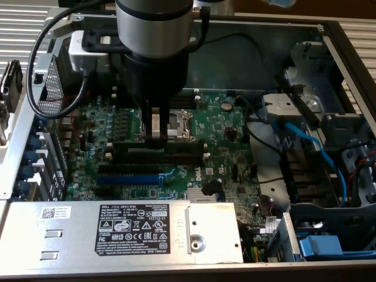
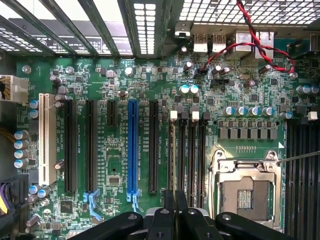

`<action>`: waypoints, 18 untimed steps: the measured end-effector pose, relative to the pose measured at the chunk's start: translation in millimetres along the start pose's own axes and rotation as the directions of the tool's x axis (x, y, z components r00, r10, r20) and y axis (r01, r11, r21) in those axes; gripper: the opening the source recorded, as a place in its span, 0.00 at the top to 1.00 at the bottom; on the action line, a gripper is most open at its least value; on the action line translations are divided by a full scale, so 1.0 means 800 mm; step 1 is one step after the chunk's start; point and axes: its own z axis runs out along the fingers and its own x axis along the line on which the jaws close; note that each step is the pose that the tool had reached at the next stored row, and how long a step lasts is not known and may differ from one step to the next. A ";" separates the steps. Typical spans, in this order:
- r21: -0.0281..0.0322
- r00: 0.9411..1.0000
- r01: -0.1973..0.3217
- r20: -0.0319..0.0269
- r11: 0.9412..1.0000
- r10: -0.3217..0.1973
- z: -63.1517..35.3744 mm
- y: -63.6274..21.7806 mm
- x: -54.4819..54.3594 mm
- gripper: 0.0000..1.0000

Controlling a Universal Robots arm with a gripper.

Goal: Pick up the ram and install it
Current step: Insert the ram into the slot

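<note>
Gripper point(image 1: 156, 140) narrow, pinching the thin, flat, dark ram point(image 1: 185, 147) over long black slots point(image 1: 176, 159). Square metal socket point(image 1: 179, 124) sits just beside, on the green board point(image 1: 220, 154).

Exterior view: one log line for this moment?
claw: shut on ram | ram: on edge, at memory slots beside socket | seated: cannot tell

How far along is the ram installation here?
Done: pickup; the gripper is shut on the ram. In hand: the ram is held edge-down at the black memory slots beside the CPU socket. Left: seating; whether it is clicked in cannot be told.
</note>
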 end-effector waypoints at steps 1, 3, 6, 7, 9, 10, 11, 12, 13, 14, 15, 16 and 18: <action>0.003 1.000 0.000 0.000 1.000 0.000 0.000 0.001 0.000 0.88; 0.007 1.000 0.000 -0.001 1.000 0.000 0.000 0.001 0.000 0.88; 0.007 1.000 0.000 -0.001 1.000 0.000 0.000 0.002 0.000 0.88; 0.007 1.000 0.000 -0.001 1.000 0.000 0.000 0.003 0.000 0.88; 0.007 1.000 -0.001 -0.001 1.000 0.001 0.000 0.003 0.000 0.88; 0.008 1.000 -0.002 -0.001 1.000 0.002 0.000 0.003 0.000 0.88; 0.008 1.000 -0.004 -0.001 1.000 0.004 0.000 0.003 0.000 0.88; 0.008 1.000 -0.006 -0.001 1.000 0.006 0.000 0.003 0.000 0.88; 0.008 1.000 -0.008 -0.001 1.000 0.008 0.000 0.003 0.000 0.88; 0.008 1.000 -0.011 -0.001 1.000 0.011 0.000 0.003 0.000 0.88; 0.008 1.000 -0.013 -0.001 1.000 0.013 0.000 0.003 0.000 0.88; 0.008 1.000 -0.013 -0.001 1.000 0.013 0.000 0.003 0.000 0.88; 0.008 1.000 -0.013 -0.001 1.000 0.013 0.000 0.003 0.000 0.88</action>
